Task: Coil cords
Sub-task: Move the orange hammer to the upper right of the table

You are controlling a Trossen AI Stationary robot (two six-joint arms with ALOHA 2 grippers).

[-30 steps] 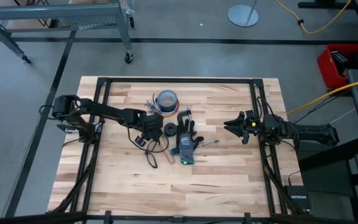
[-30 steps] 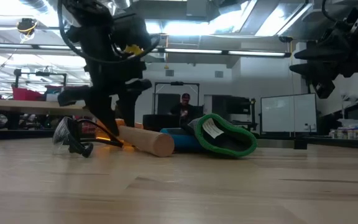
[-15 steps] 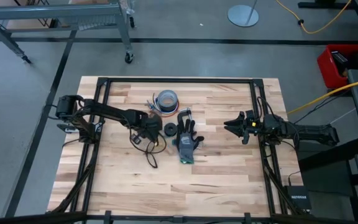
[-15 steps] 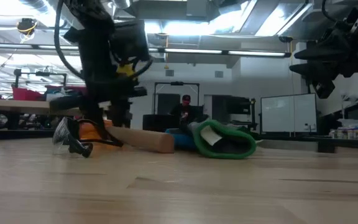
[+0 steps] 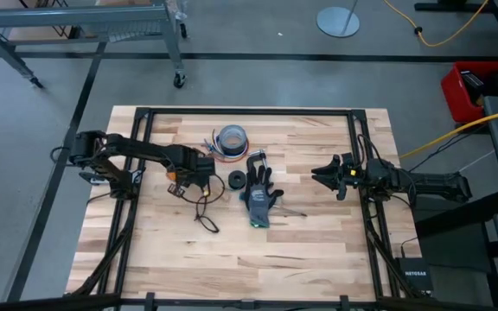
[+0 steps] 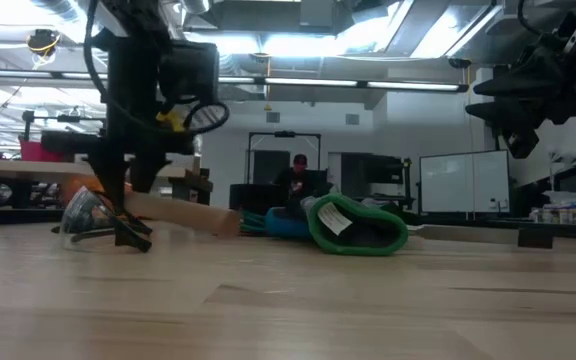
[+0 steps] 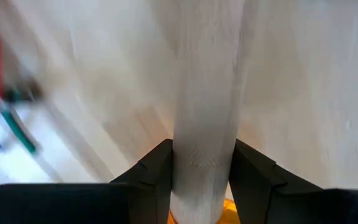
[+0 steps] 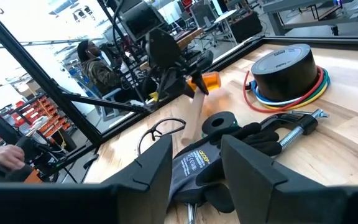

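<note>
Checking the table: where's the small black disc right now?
High view: the small black disc lies left of centre on the table, between the left tool and the glove, just below the tape roll.

On the worktop (image 5: 318, 233) lie a pair of glasses, coloured wires round the tape roll, and a small disc (image 5: 235, 180). There is one tape roll (image 5: 232, 138), one work glove (image 5: 258, 197), one metal clamp (image 5: 256, 159), one orange-headed mallet (image 7: 205, 106), and two arms.
</note>
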